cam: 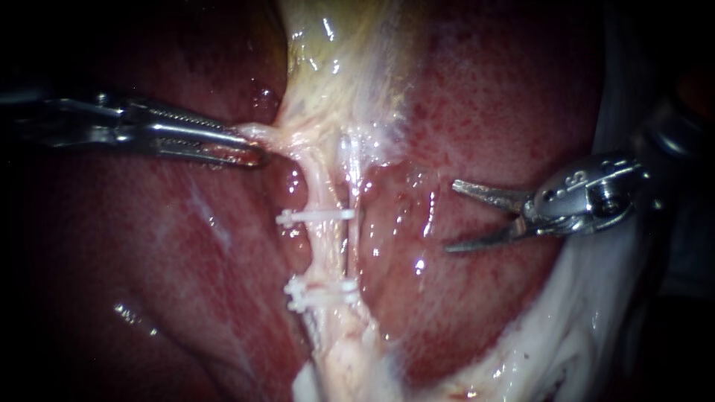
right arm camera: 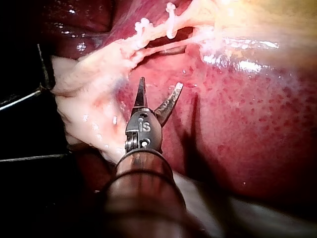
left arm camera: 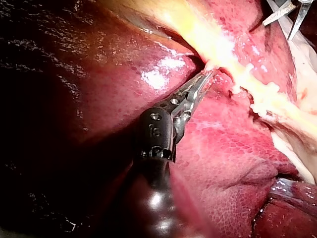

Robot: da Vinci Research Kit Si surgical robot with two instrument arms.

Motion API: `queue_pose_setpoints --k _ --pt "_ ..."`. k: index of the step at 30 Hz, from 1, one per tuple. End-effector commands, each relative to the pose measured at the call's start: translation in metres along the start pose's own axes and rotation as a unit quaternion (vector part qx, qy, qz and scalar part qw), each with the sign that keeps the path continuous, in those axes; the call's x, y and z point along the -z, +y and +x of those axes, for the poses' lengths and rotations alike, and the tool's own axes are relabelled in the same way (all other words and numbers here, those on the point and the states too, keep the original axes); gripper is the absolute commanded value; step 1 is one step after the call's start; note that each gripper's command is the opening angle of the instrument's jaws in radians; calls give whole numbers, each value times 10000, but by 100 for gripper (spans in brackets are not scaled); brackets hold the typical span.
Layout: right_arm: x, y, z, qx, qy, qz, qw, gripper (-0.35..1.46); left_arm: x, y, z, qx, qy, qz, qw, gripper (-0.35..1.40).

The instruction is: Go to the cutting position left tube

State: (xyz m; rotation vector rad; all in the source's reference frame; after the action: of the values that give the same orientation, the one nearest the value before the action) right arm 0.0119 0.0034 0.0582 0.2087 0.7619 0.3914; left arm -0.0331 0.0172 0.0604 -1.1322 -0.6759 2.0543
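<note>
Holding my right instrument (cam: 450, 216) above the liver (cam: 491, 104), I am presenting its two slim jaws wide open, with nothing gripped between them. The left tube (cam: 319, 253) is lying well apart from those jaws, straight ahead of their tips toward the endoscope view's left. Its long axis is running from the gallbladder (cam: 328, 45) downward in that view, so the open jaws are facing it crosswise. The upper clip (cam: 316, 217) and the lower clips (cam: 320, 294) are sitting across this tube, and the bare stretch between them is, in my judgement, the cutting position. My right instrument is the one free for the approach, since my left instrument (cam: 252, 151) is occupied: its jaws are closed on the pale tissue (cam: 261, 134) just above the tube, holding it stretched toward the left. A thinner pale strand (cam: 350, 249), which I am taking to be the right tube, is running just beside the left tube on the side nearer my open jaws. It is therefore standing in the path and risks being caught along with the target. The clip ends are projecting mainly toward the other side. Wet liver surface is filling the ground between, with nothing else obstructing.
</note>
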Motion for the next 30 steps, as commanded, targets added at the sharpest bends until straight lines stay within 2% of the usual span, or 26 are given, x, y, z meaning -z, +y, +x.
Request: queue_pose_setpoints --k 1,5,8,11,13,16,25,30 --pt "0 0 0 -6 2 1 10000 145 8 0 4 15 16 17 10000 -35" --pt "0 0 1 -7 4 15 10000 145 44 -3 20 78 170 115 9998 -35" --pt "-1 0 2 -13 24 54 10000 145 58 -5 26 110 204 162 9996 -35" --pt "-3 -3 6 -27 131 276 9995 145 59 -4 25 115 220 167 9996 -35" --pt "-7 -7 11 -33 295 660 9974 145 57 -3 25 116 223 176 9995 -35" --pt "-16 -15 20 -130 456 945 9944 145 56 0 25 120 226 185 9995 -35" --pt "-63 -33 46 -535 585 1639 9833 145 55 8 28 133 233 205 9994 -35" --pt "-90 -41 52 -586 581 1921 9779 145 55 9 28 134 238 223 9994 -35"
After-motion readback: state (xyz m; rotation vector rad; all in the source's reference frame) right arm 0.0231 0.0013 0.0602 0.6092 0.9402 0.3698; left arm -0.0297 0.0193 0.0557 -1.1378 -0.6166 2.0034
